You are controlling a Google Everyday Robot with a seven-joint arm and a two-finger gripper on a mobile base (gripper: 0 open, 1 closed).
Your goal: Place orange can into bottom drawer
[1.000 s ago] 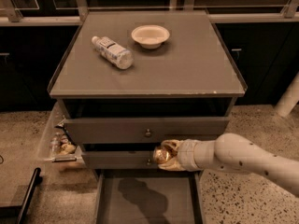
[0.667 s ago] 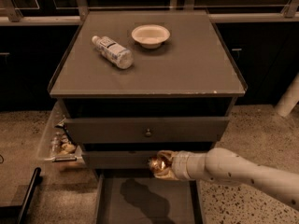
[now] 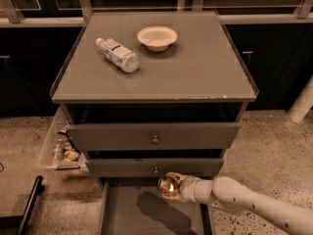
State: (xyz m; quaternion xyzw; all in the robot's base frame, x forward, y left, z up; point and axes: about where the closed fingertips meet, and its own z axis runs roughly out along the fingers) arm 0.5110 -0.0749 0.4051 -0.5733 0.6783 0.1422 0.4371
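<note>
The orange can [image 3: 166,186] is held up in the air over the open bottom drawer [image 3: 128,218], above the back part of its flat grey floor and just in front of the drawer above it. It is not touching the drawer floor. The claw [image 3: 171,185] is clenched around the can, gripping it from the right side. The white arm [image 3: 244,204] reaches in from the lower right corner. A dark shadow [image 3: 159,212] lies on the drawer floor below the can and arm.

Above, the middle drawer [image 3: 195,167] is almost closed, and the top drawer [image 3: 112,137] is pulled out a little; each has a small round knob in the middle of its front.

On the bench [image 3: 200,67], a clear plastic bottle [image 3: 117,55] lies on its side at the back left, with a pale bowl [image 3: 157,37] near it to the right. A clear tray [image 3: 57,151] holding small items hangs at the cabinet's left side, over the speckled floor [image 3: 264,146].
</note>
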